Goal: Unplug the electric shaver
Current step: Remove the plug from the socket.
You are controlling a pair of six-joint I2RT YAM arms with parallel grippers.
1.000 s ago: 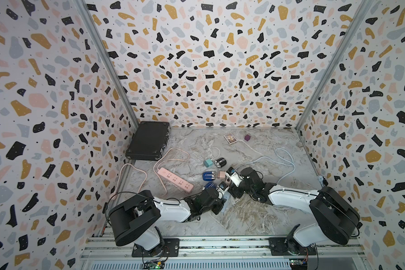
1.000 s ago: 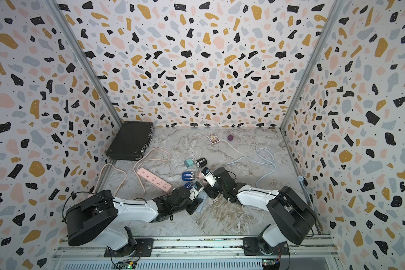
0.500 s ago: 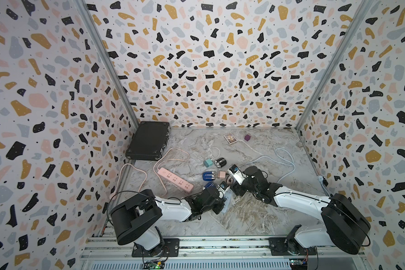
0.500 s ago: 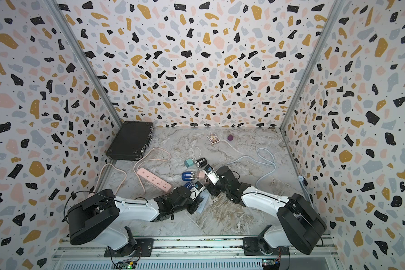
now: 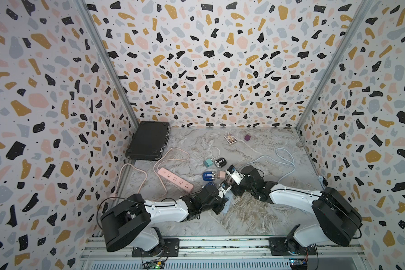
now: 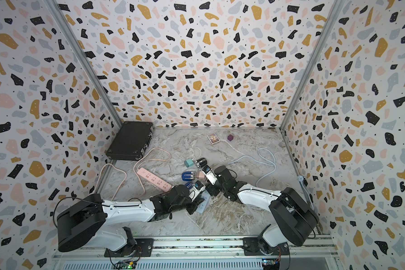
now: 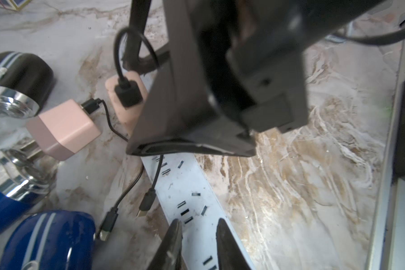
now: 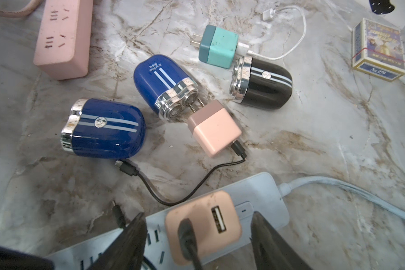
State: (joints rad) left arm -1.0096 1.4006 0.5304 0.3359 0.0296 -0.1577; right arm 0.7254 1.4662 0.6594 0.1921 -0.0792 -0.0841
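Changed: left gripper [image 7: 198,222] jaws have narrowed; arms barely shifted.
Shaver: blue electric shaver [image 8: 105,128] lies on its side, loose cable end beside it.
Adapter: peach adapter [image 8: 202,224] sits in the pale power strip [image 8: 262,194].
Right gripper [image 8: 198,223]: released, straddling the adapter.
Left gripper: slightly parted, empty, over the strip.
Technique: pin the strip, clench squarely, pull straight.
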